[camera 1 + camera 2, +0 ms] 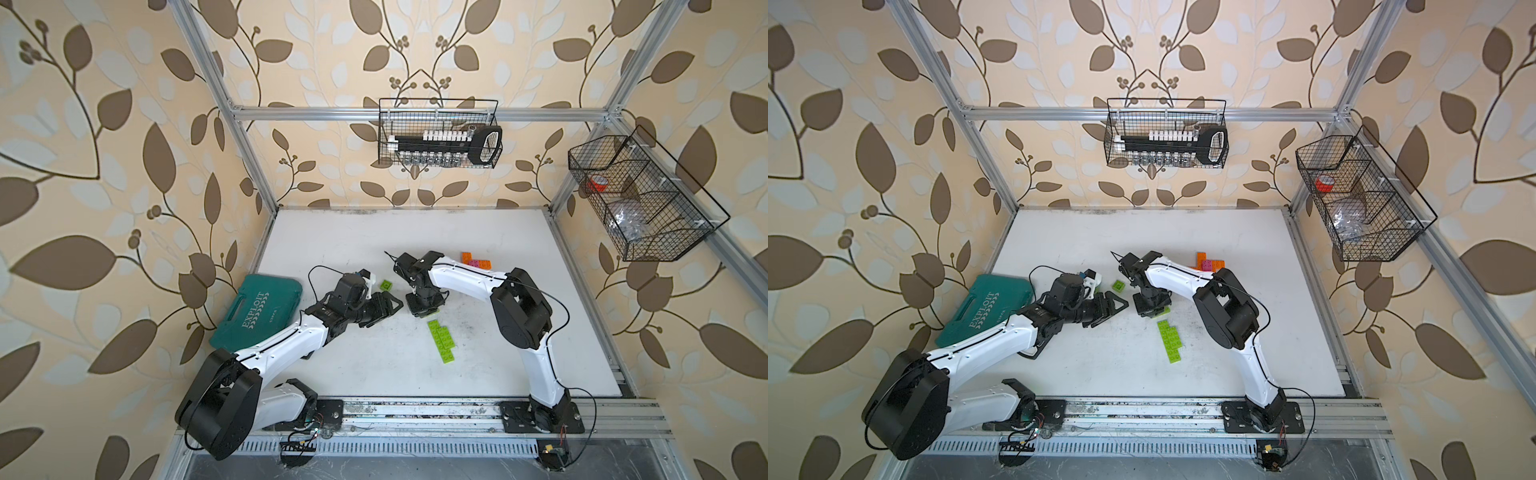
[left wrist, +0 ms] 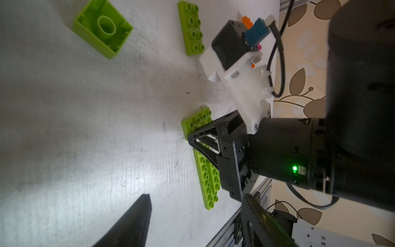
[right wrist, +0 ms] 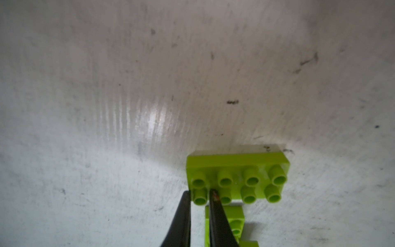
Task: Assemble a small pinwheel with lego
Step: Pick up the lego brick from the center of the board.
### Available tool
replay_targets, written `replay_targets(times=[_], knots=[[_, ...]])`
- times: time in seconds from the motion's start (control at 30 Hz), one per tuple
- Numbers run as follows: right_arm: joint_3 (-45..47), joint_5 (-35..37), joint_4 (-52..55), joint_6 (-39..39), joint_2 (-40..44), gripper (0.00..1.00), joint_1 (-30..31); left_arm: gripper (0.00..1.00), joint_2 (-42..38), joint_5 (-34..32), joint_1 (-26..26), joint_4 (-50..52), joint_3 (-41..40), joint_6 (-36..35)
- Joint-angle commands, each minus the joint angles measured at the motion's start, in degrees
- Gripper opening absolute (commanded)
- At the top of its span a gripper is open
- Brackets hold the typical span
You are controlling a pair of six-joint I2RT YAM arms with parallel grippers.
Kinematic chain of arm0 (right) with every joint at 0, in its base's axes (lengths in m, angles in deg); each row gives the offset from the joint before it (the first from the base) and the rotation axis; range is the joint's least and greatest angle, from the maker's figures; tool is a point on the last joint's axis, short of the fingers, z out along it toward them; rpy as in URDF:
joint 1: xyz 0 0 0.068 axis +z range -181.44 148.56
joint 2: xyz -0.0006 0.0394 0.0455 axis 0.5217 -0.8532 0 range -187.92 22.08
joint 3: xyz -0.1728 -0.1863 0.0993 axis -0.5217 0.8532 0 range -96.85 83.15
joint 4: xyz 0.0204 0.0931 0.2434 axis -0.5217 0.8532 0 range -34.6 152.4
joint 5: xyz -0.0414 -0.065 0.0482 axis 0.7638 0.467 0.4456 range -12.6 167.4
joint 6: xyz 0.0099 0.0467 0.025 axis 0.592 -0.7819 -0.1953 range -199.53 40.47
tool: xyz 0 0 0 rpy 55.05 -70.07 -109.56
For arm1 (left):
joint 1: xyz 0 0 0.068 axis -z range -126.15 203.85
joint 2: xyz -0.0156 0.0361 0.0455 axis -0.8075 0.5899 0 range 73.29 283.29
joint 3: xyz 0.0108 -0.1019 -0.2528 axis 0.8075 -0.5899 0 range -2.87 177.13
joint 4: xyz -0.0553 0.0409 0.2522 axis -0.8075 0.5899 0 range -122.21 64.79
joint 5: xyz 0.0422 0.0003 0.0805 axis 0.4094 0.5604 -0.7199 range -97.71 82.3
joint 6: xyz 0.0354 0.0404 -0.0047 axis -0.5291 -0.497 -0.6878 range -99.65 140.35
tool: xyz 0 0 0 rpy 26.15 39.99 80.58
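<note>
The teal case (image 1: 257, 309) on the bench (image 1: 374, 232) read "EXPLOIT". The right hand (image 3: 199, 193) pinched the corner stud of a lime-green brick (image 3: 237, 162); the left hand (image 1: 388, 305) gaped half-open, empty.

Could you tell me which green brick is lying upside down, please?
The small square brick lying apart from the rest: its hollow underside faces up, while the oblong green bricks show their studs.
</note>
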Motion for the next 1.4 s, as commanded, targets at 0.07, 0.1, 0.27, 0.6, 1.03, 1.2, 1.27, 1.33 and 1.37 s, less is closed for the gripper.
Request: replay_targets(times=[0.07, 0.1, 0.27, 0.6, 1.03, 1.2, 1.27, 1.33, 1.37], knots=[[0.70, 0.50, 0.77, -3.14, -2.85, 0.12, -0.16, 0.69, -1.45, 0.33, -0.45, 0.23, 0.57, -2.02], [0.87, 0.43, 0.67, -3.15, -2.84, 0.11, -0.35, 0.69, -1.45, 0.37, -0.45, 0.23, 0.54, -2.02], [1.32, -1.06, -0.32, -2.73, -1.84, 0.12, -0.52, 0.69, -1.36, 0.54, -0.48, 0.32, 0.63, -2.33], [0.52, -1.68, -0.75, -3.24, 1.74, 0.15, -1.00, 0.69, -1.45, 0.63, -0.45, 0.58, 0.82, -2.45], [0.34, -0.92, -0.55, -3.07, 0.57, 0.15, -1.80, 0.69, -0.96, 0.63, -0.45, 0.84, 1.22, -2.83], [0.34, -0.94, -0.82, -3.07, -0.17, 0.13, -1.98, 0.69, -0.85, 0.45, -0.45, 0.93, 1.07, -2.92], [0.34, -0.94, -0.78, -2.98, -0.51, 0.11, -1.98, 0.69, -0.75, 0.45, -0.45, 0.91, 1.02, -2.90], [0.47, -1.07, -0.81, -2.94, -0.70, 0.10, -2.00, 0.69, -0.70, 0.37, -0.48, 0.84, 0.95, -2.97], [0.61, -1.04, -0.85, -2.90, -0.71, 0.10, -2.03, 0.69, -0.61, 0.37, -0.46, 0.84, 1.00, -2.99]])
